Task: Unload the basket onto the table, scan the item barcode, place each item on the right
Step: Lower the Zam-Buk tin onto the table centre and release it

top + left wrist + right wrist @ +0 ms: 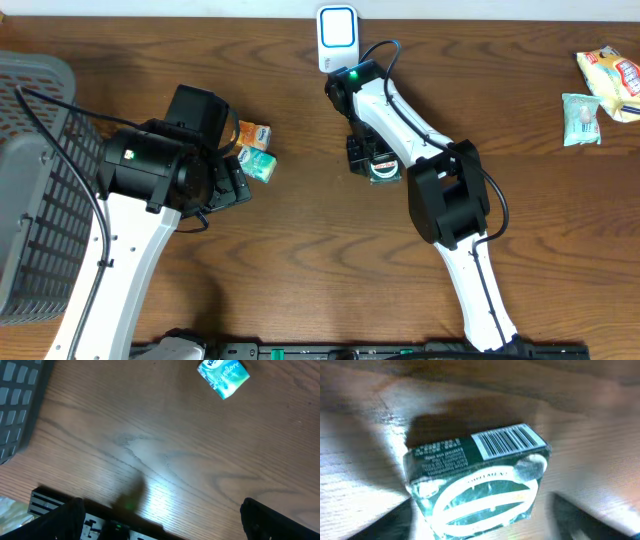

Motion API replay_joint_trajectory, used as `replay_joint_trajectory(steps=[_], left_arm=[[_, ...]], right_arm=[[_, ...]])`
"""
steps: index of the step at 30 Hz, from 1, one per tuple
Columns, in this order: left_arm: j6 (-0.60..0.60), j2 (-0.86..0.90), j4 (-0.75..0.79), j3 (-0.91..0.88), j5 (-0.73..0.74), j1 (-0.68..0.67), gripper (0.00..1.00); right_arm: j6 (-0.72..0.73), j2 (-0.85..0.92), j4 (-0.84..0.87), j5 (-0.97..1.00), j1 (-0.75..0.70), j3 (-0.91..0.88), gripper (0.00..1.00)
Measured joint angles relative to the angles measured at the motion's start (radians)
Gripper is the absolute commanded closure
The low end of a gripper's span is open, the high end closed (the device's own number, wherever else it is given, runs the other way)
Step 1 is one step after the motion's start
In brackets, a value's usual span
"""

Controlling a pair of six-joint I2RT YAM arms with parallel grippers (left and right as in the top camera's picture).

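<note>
**Small carton lies between parted right jaws, barcode showing**

The dark green box (477, 480) is seen at the centre of the right wrist view, lying on the wooden table (360, 420). Its barcode (506, 441) is printed on the long side panel that is turned towards the camera. In the overhead view the box is found just right of centre, below the white scanner (337, 36) at the top edge and well apart from it.

The right gripper (377, 158) is placed over the box with its jaws apart, one blurred finger showing at each lower corner of the wrist view. No firm contact with the box can be made out. The left gripper (161, 510) is held wide apart over bare wood with nothing between its fingers, and a teal packet (223, 377) is seen at the upper right of its view.

The box is judged to be light, stiff printed card with a glossy, somewhat slippery skin, and it could be dented if squeezed hard. A hold of moderate force is advised across the two ends flanked by the fingers. That way the barcode panel is left uncovered and can be turned to the scanner's face.
</note>
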Motion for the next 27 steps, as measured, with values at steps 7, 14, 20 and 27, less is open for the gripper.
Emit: replay_joint_trajectory(steps=[7, 14, 20, 27], left_arm=[[0.000, 0.000, 0.000, 0.000, 0.000, 0.000, 0.03], [0.000, 0.000, 0.000, 0.000, 0.000, 0.000, 0.03], [0.000, 0.000, 0.001, 0.000, 0.000, 0.000, 0.02], [0.000, 0.000, 0.000, 0.000, 0.000, 0.000, 0.02]], right_arm=[[-0.006, -0.052, -0.010, -0.001, 0.001, -0.004, 0.01], [-0.127, -0.189, 0.145, -0.161, 0.002, -0.005, 0.01], [-0.219, -0.201, 0.347, -0.412, 0.034, -0.005, 0.08], [-0.240, -0.181, 0.527, -0.493, 0.108, -0.006, 0.25]])
